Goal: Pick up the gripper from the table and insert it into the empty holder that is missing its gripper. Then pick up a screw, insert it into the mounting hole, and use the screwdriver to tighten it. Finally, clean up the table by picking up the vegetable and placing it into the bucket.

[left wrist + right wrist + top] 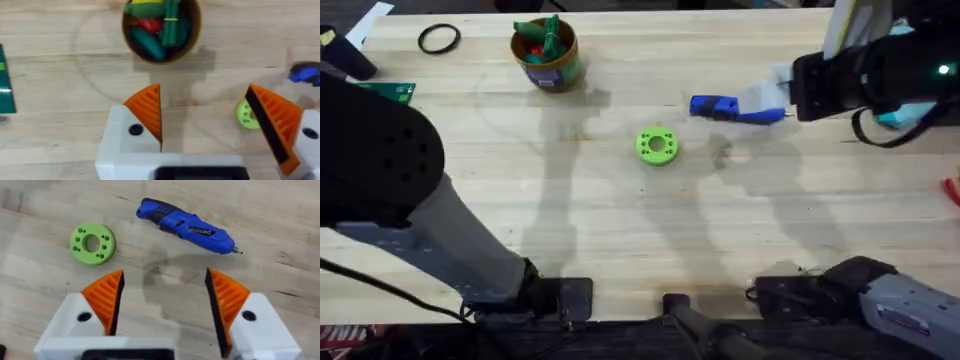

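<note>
1. We see the wooden table (620, 230) carrying everything, with both arms raised above it.
2. Our right gripper (162, 302) hangs with its orange-padded fingers spread wide and nothing between them. The screwdriver (186, 226) lies flat on the wood just ahead of the fingertips, apart from them.
3. Its long axis runs crosswise to the gripper's reach. In the overhead view its blue handle end (712, 106) points toward the middle of the table, and the tip end shows just past the right gripper's white body.
4. Our left gripper (207, 117) is also wide open and empty. The bucket (161, 31) stands upright ahead of it, well clear of the pads.
5. The bucket holds toy food: the vegetable (172, 26) stands on end against the wall, a darker green piece (148, 42) lies beside it, with something red (147, 23) and something yellow (145, 7) behind.
6. The green disc (92, 243) with its ring of holes lies flat ahead of the right gripper's left finger, near the screwdriver's handle but not touching it.
7. A black ring (439, 39) lies far out, to the left of the bucket.
</note>
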You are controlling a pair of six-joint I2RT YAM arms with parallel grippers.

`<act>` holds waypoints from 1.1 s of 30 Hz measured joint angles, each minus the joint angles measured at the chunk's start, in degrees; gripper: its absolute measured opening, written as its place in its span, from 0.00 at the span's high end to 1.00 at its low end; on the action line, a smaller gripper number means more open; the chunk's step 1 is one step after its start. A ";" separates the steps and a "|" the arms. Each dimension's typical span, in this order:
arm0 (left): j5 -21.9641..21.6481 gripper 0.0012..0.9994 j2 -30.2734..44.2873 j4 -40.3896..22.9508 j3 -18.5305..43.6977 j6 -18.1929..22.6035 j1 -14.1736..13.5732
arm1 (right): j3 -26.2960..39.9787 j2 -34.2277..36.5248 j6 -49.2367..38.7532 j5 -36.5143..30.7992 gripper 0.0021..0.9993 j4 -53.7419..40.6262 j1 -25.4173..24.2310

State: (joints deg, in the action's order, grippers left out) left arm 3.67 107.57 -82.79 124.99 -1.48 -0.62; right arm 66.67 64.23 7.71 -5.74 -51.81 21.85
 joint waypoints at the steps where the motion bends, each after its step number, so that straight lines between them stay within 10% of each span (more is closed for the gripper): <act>1: 0.71 0.01 0.00 -0.07 0.00 -0.02 -0.01 | 0.00 0.02 0.01 0.00 0.06 -0.02 0.00; 33: 3.23 0.01 0.00 -3.80 0.00 -0.04 -0.22 | 0.00 0.00 0.00 0.00 0.06 -0.02 0.00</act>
State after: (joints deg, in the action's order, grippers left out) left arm 6.90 107.57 -86.59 124.99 -1.52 -0.84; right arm 66.67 64.23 7.70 -5.74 -51.83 21.85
